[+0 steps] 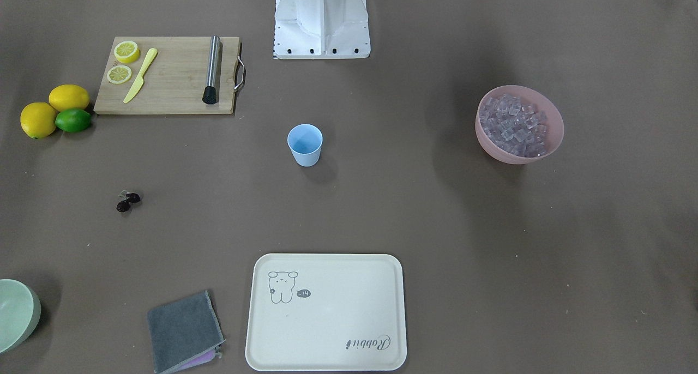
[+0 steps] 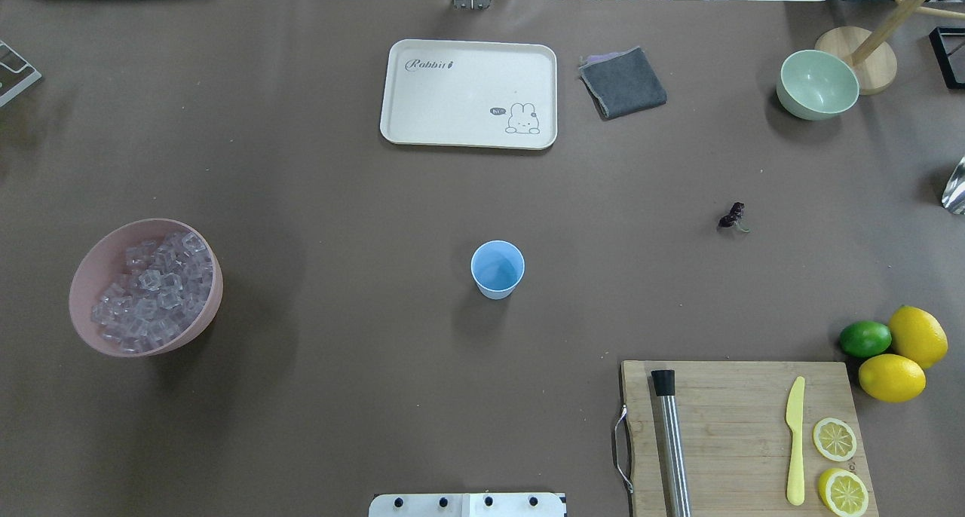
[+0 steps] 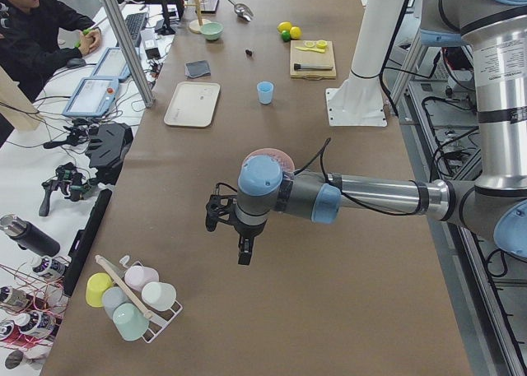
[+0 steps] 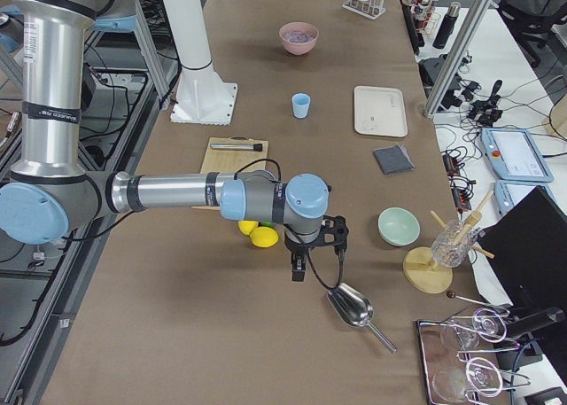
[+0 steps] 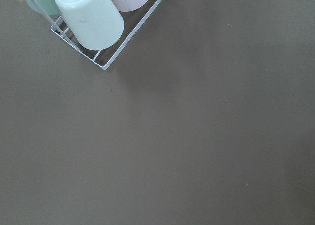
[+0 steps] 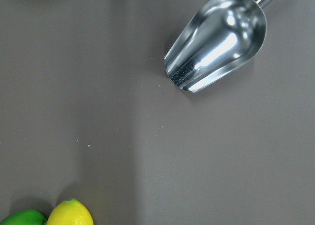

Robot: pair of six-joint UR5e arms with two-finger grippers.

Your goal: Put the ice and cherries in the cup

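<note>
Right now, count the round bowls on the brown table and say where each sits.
2. The wide pink plastic bowl, full of clear ice cubes, sits on the robot's left; the pale green bowl sits far right.

You'll find the light blue cup (image 2: 497,268) standing upright and empty near the middle of the surface (image 2: 339,200). Your ice (image 2: 151,291), a heap of small clear, faintly purplish cubes, sits in the pink bowl (image 2: 81,287), well off to the robot's left. The cherries (image 2: 732,217), two tiny dark fruits joined by thin stems, lie on the bare surface, well apart from the cup on the robot's right.
</note>
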